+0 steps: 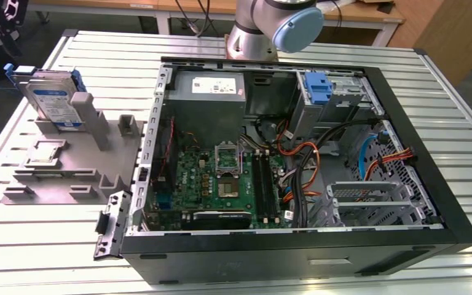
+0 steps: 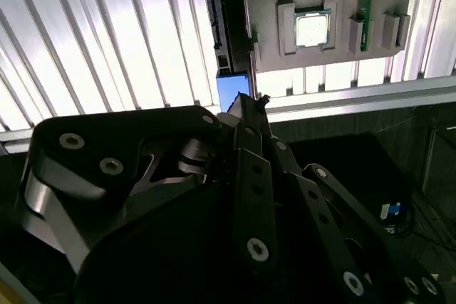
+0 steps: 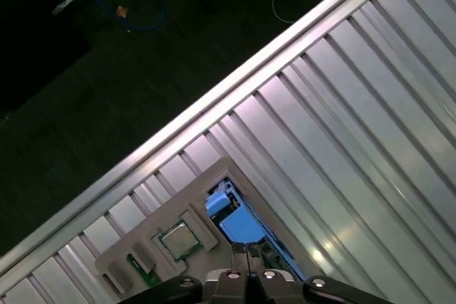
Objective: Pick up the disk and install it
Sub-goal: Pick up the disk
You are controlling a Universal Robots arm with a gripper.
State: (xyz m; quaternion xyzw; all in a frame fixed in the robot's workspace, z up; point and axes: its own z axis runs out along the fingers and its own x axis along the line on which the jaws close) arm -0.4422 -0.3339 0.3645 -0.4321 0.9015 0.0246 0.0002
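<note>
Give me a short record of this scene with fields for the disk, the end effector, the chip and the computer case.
Disk: the disk stands upright in the gray holder on the exterior view's left, outside the case; not installed.
End effector: the end effector is shut with nothing in it; in both wrist views the disk lies beyond its tips, edge-on, as a blue strip.
Chip: the chip lies flat in a recess of the same holder.
Computer case: the computer case lies open on the slatted table, board and cables exposed, with another blue carrier inside.

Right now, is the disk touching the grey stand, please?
Touching: in the exterior view, the disk stands upright, slotted into the grey stand.
</note>
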